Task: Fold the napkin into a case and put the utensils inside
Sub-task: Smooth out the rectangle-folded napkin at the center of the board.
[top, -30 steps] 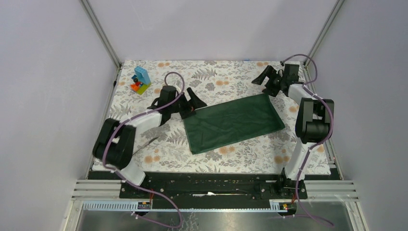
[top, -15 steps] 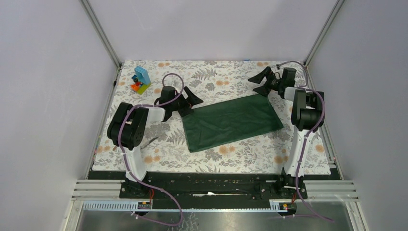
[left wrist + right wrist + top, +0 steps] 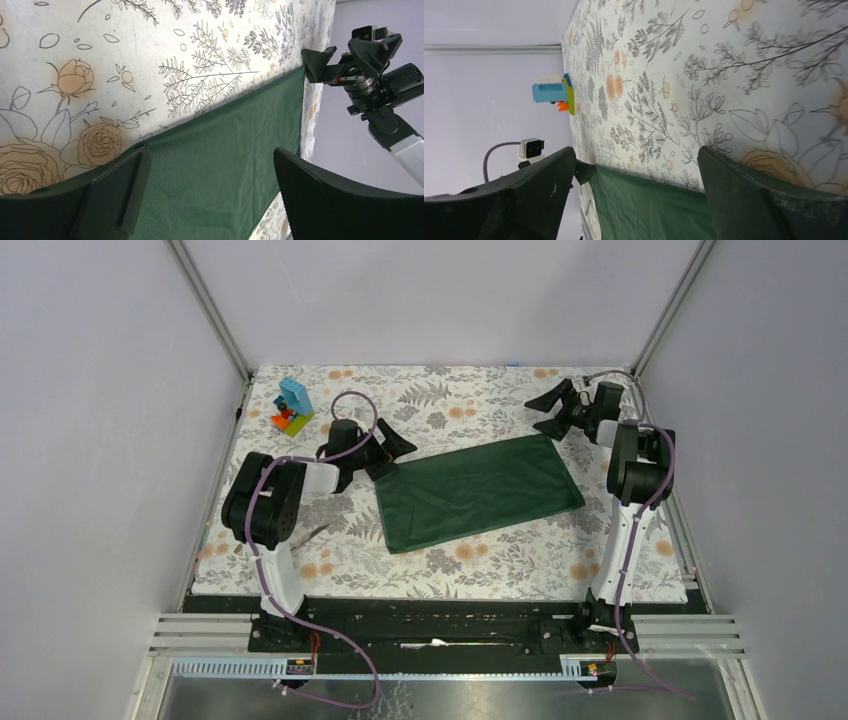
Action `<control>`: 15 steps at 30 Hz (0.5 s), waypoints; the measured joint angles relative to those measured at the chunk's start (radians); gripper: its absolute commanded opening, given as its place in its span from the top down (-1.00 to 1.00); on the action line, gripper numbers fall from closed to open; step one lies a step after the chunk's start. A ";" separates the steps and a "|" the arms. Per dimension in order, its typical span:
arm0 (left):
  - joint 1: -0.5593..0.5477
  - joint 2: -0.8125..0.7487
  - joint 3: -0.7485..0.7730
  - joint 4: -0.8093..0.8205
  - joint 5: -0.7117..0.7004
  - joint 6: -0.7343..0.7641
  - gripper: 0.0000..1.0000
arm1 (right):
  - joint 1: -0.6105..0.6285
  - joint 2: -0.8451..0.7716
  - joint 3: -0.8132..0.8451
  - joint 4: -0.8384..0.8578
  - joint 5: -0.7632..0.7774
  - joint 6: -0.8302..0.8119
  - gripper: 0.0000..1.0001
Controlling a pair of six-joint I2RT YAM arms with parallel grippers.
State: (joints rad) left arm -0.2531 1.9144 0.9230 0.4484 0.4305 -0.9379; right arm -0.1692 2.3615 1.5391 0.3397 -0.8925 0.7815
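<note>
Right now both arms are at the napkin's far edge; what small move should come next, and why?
Probably raise both, still open, away from the far corners. The napkin lies flat and ungripped; the left gripper and right gripper are open, each at a far corner, so lifting clear would likely leave the napkin flat for folding.

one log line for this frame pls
stage: napkin lying flat, folding unfinished | left gripper: open, at napkin's far-left corner | right gripper: open, near far-right corner | held: nothing
</note>
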 measured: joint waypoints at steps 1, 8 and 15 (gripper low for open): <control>0.003 0.000 0.001 -0.003 0.001 0.003 -0.98 | -0.003 0.002 0.007 -0.008 0.005 -0.003 -0.99; 0.016 -0.005 0.091 -0.154 0.053 0.033 -0.97 | -0.034 -0.003 0.092 -0.177 0.058 -0.079 -0.99; 0.021 -0.083 0.111 -0.231 0.118 0.032 -0.97 | -0.035 -0.203 -0.039 -0.261 0.080 -0.115 -0.99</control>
State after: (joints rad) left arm -0.2321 1.8313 1.0340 0.2176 0.5488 -0.9058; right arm -0.2043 2.1590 1.5005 0.0788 -0.8127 0.6662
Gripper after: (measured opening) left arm 0.987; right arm 0.994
